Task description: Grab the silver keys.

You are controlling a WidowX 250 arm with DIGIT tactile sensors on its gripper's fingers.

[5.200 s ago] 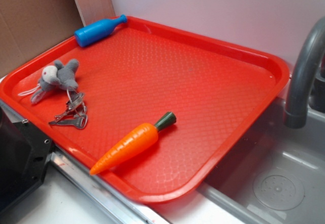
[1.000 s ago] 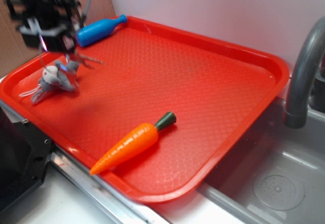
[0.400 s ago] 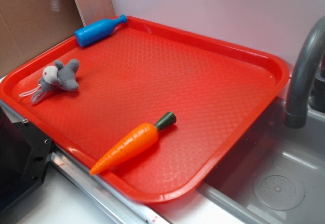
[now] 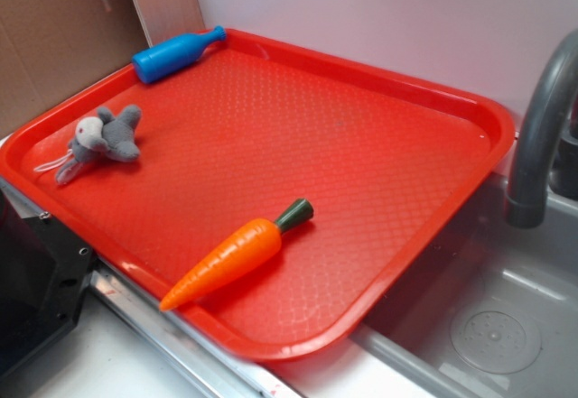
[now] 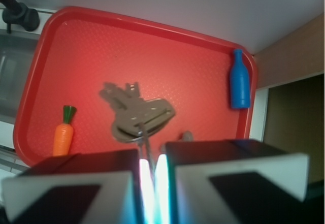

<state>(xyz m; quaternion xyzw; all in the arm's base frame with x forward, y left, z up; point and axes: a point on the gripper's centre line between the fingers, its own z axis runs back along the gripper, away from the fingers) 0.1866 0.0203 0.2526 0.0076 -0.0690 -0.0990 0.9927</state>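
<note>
Tray centre open; bottle, bunny and carrot line its edges; faucet rises beside it.

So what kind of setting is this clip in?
Probably a toy kitchen counter: a grey sink basin with a faucet sits beside a red tray holding a plastic carrot.
</note>
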